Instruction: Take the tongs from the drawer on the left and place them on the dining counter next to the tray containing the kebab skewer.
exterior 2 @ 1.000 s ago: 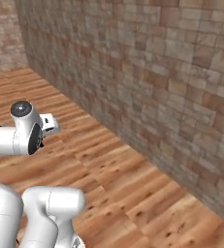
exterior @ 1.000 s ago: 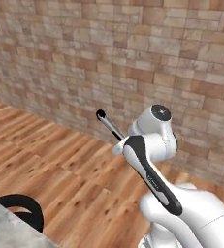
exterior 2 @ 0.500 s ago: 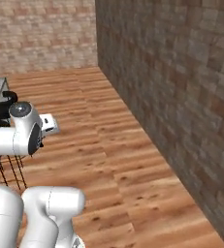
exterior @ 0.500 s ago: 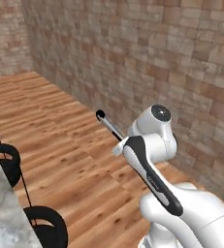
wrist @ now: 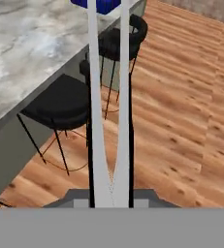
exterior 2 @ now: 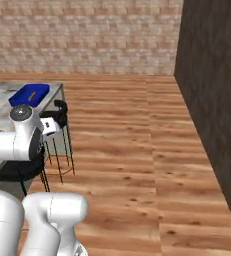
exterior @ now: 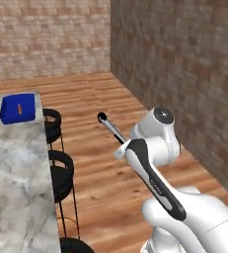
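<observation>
My gripper [wrist: 111, 191] is shut on the tongs [wrist: 97, 106], whose two silver arms run up the hand view over a stool and toward the blue tray [wrist: 100, 5]. In the left base view the tongs [exterior: 111, 129] stick out up-left from the gripper [exterior: 122, 146], black end leading, in the air beside the dining counter [exterior: 17, 168]. The tray [exterior: 18, 108] lies at the counter's far end with the kebab skewer [exterior: 19, 107] in it. From the right base view the tray [exterior 2: 29, 93] sits on the counter [exterior 2: 2, 102] ahead-left. The drawer is out of view.
Black wire-legged stools [exterior: 61, 170] line the counter's edge, one [wrist: 60, 104] just below the tongs. Brick walls [exterior: 184, 59] close the room on the right and at the back. Open wooden floor [exterior 2: 137, 150] spreads to the right.
The whole scene has swung across both base views, so the camera moved: the counter, stools and blue tray have come into sight. The arm's pose and its grip on the tongs are unchanged.
</observation>
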